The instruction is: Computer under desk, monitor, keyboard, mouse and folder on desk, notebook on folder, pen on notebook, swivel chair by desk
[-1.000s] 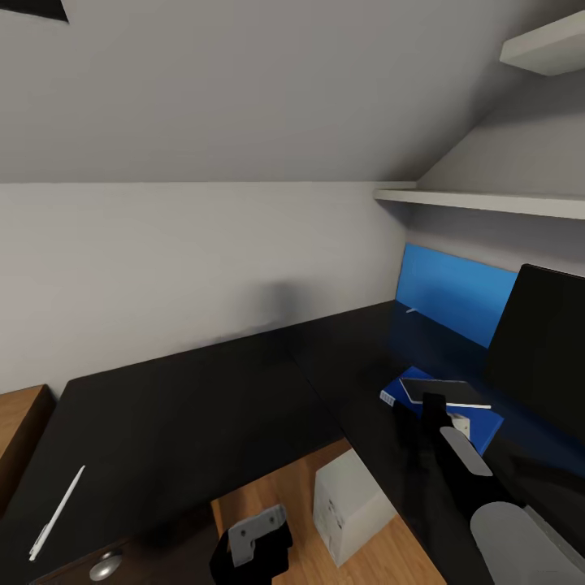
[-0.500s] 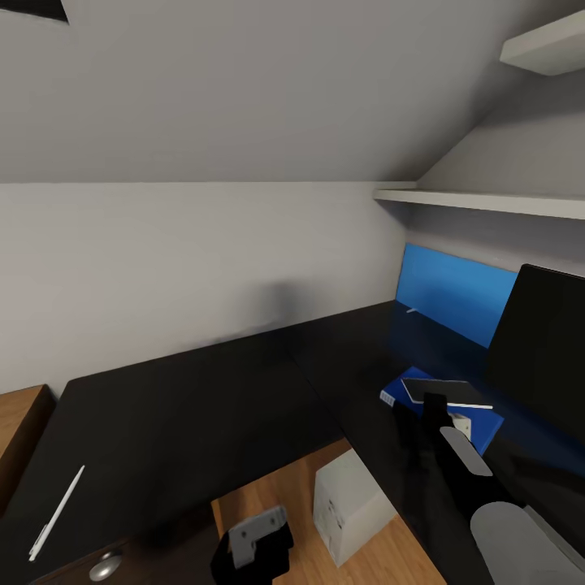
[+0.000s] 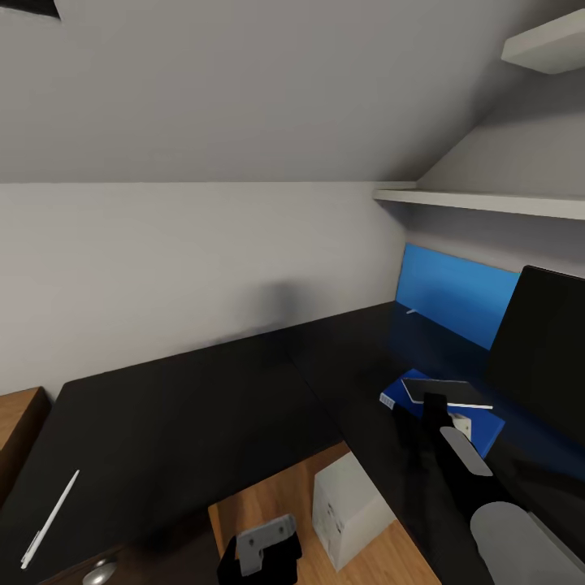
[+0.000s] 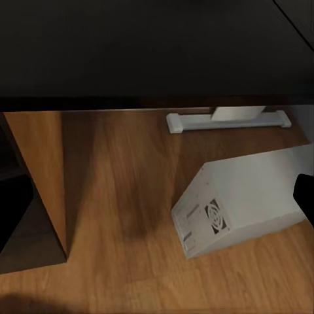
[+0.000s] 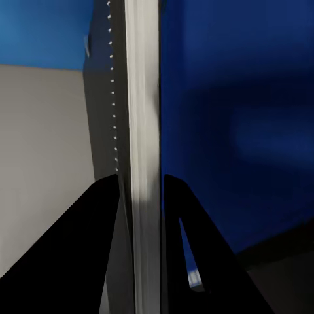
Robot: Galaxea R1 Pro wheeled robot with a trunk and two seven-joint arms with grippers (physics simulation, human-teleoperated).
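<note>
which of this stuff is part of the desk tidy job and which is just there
Job things:
desk
computer, under the desk
monitor
folder
notebook, on the folder, between the right gripper jaws
pen

Just there:
wall shelves
blue panel

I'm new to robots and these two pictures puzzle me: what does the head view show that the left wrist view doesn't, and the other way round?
The head view gives the pen on the desk's left end, the notebook on the blue folder, the monitor and wall shelves. The left wrist view gives a white bar on the floor under the desk. Shared: the dark desk and the white computer on the wood floor.
</note>
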